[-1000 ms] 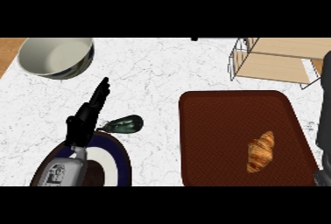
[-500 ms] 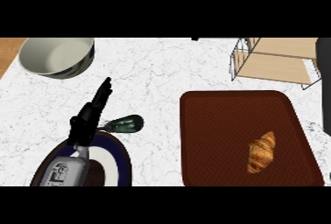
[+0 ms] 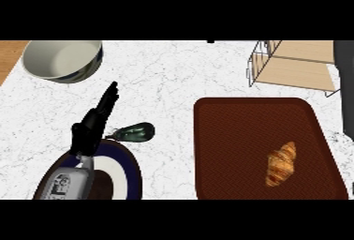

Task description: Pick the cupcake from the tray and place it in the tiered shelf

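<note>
My left hand (image 3: 93, 123) rested with fingers straight, holding nothing, over a plate (image 3: 128, 174) at the worktop's (image 3: 173, 84) near left, a dark glass (image 3: 136, 132) just beside it. My right hand was out of view. On the tray (image 3: 235, 140) lay a croissant (image 3: 281, 164) (I saw no cupcake anywhere). The shelf (image 3: 294, 65) beyond the tray held nothing I could see, so I judged picking and placing both undone.

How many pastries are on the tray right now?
1. A croissant lies on the brown tray, toward its lower right part. No cupcake shows anywhere in the head view; the tray's lower edge is cut off by the frame, so something could sit there unseen.
</note>
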